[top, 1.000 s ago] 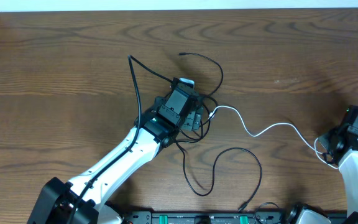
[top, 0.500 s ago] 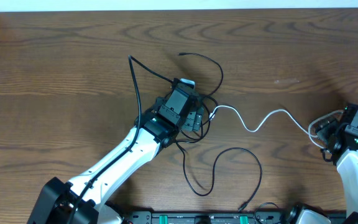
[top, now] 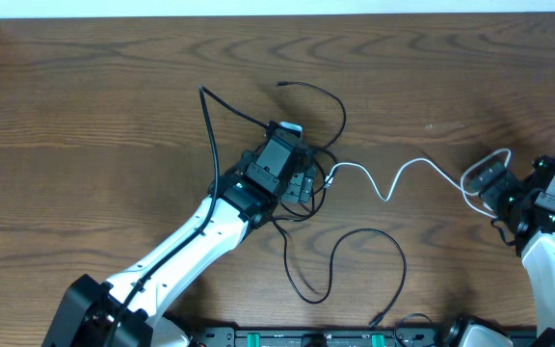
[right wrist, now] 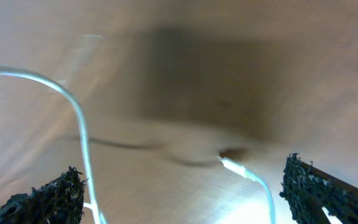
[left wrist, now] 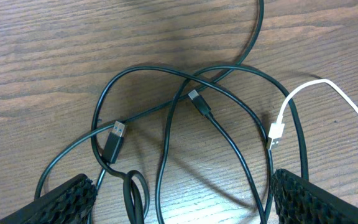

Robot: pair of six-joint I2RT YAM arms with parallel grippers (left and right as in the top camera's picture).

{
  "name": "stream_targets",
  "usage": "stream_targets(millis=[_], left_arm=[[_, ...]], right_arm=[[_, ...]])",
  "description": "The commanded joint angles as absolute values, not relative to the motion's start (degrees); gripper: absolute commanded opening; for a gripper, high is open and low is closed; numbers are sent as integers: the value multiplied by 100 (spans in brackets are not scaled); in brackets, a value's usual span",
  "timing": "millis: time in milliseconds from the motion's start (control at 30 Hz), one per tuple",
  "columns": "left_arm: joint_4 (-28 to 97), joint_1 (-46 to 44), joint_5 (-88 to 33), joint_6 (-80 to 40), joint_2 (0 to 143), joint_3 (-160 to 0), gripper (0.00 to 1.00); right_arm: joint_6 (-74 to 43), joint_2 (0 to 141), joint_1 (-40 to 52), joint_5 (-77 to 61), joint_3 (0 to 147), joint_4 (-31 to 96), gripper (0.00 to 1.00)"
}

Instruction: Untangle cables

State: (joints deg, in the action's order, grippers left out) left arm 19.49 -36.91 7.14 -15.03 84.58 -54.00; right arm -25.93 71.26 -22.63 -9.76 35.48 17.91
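My left claw (left wrist: 182, 186) hangs wide open just above the knotted black cables (left wrist: 201, 106). My right claw (right wrist: 182, 180), also wide, has the white cable (right wrist: 81, 124) loose between its fingers. Closing my left claw blindly could pinch several strands and tighten the knot.

The tabletop (top: 85, 87) is brown wood, strongly grained, with a dull sheen. The black cables (left wrist: 112, 142) look like smooth, rubbery plastic, faintly glossy. The white cable (left wrist: 276, 130) is smooth plastic with a bright metal plug tip. The pads (left wrist: 67, 199) on the left jaws are matt black, rough and honeycombed.
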Motion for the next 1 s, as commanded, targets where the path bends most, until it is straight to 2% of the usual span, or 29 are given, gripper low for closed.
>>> stream_targets(millis=[0, 233, 500, 700, 867, 967], left_arm=[[1970, -3667, 661, -1533, 8565, -5461, 91], [1970, -3667, 663, -1533, 8573, -5461, 91], [1973, -3667, 663, -1533, 8573, -5461, 91], [1970, -3667, 663, -1533, 8573, -5461, 91], [2003, -3667, 663, -1533, 8573, -5461, 91], [2010, -3667, 663, -1533, 8573, -5461, 91]], right_arm=[[-2106, 7153, -2239, -2274, 3540, 1485, 99], [-1817, 7153, -2239, -2985, 3540, 974, 99], [-650, 7153, -2239, -5059, 3540, 821, 99], [-685, 7153, -2239, -5240, 3540, 902, 99], [-484, 7153, -2239, -6383, 3540, 475, 99], [-652, 7153, -2239, -6499, 3540, 163, 99]])
